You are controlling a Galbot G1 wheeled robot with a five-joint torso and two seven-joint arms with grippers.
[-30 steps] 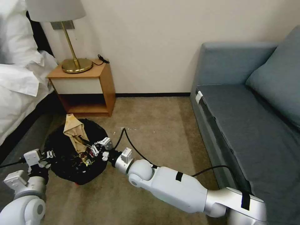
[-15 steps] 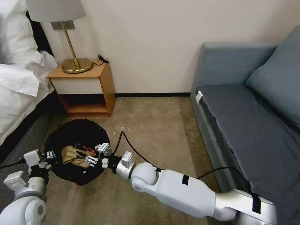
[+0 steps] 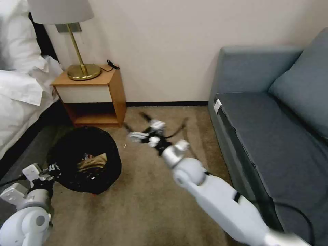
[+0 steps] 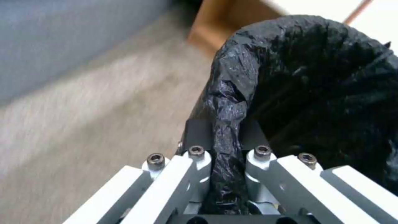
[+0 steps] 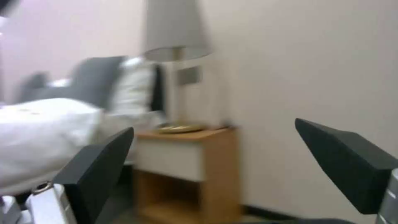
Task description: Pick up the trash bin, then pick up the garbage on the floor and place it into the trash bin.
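The trash bin (image 3: 73,147), lined with a crinkly black bag, hangs just above the carpet at the left, a bit of red base (image 3: 93,193) showing. My left gripper (image 3: 53,168) is shut on its near-left rim; in the left wrist view the left gripper (image 4: 226,133) pinches the bag-covered rim (image 4: 228,102). Garbage lies inside the bin: crumpled tan paper (image 3: 93,160) on top of small dark bits. My right gripper (image 3: 136,125) hovers open and blurred above the carpet to the right of the bin. In the right wrist view the right gripper (image 5: 219,168) has nothing between its black pads (image 5: 99,174).
A wooden nightstand (image 3: 92,95) with a brass lamp (image 3: 80,70) stands against the wall behind the bin. The bed (image 3: 20,89) lies at the left and a grey sofa (image 3: 273,130) fills the right. Open carpet (image 3: 153,191) lies between them.
The right gripper let the tan paper go into the bin, then pulled out and swung up and to the right over the carpet. The left gripper still holds the bin.
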